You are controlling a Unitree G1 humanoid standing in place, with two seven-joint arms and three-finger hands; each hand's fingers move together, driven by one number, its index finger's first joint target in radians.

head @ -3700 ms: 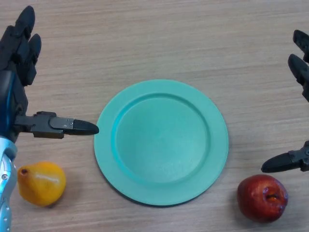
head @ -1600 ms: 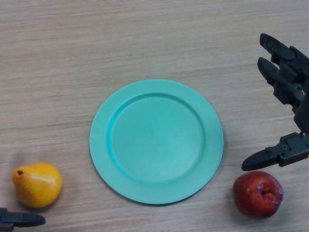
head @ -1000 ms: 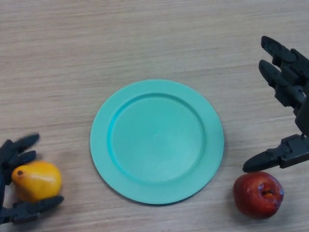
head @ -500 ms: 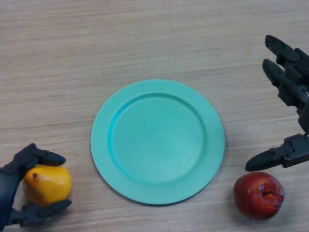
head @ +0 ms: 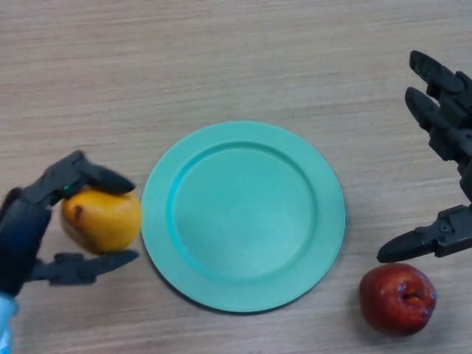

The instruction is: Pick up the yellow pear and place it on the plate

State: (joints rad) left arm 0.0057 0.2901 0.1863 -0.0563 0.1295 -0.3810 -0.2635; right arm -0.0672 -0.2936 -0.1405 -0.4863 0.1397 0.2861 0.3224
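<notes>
Left hand (head: pixel 29 228), curled round the yellow pear (head: pixel 102 220), has carried it up beside the plate (head: pixel 158 243); drop-off looks imminent. Right hand (head: pixel 450 184) idles w/ fingers spread, holding nothing, above red apple (head: pixel 397 299).

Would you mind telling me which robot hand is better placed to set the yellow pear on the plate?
The left robot hand: its fingers are curled round the yellow pear, just beside the plate. The right robot hand is open near the red apple.
</notes>
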